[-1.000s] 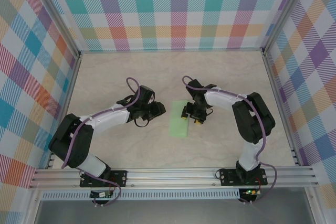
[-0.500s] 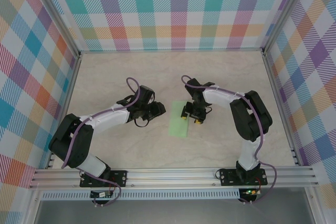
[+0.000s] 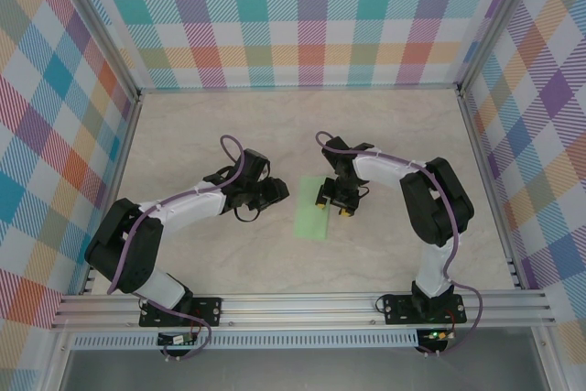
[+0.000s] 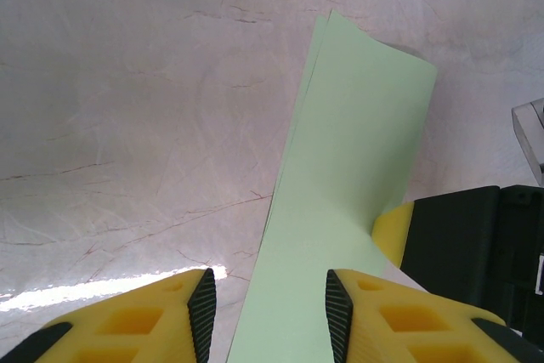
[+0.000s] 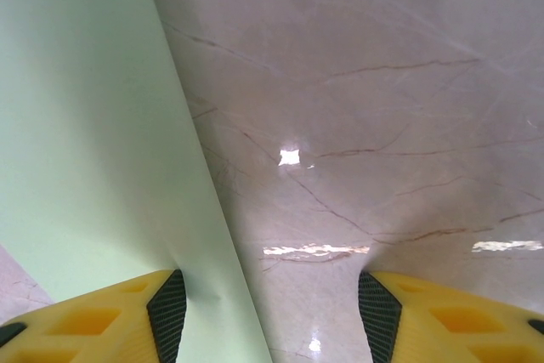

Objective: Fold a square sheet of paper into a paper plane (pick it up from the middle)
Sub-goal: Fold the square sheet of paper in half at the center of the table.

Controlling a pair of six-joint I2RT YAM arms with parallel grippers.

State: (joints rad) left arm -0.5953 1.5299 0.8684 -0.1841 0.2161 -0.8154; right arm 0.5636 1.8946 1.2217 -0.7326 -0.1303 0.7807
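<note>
Right hand (image 5: 268,305) jaws apart, straddling right edge of folded pale green paper sheet (image 3: 309,219). Left hand (image 4: 268,308) half-open, empty, near left edge. Sheet flat mid-tabletop (image 3: 201,135), long axis near-to-far.

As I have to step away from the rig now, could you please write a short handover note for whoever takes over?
Left gripper: open, empty, at the left edge of the sheet of paper.
Right gripper: open, empty, one finger over its right edge, the other over bare table.
Sheet: lying on the table between the arms, folded in half into a long strip.
Done: the centre fold.
Left: all the nose and wing folds; no plane shape yet.
</note>
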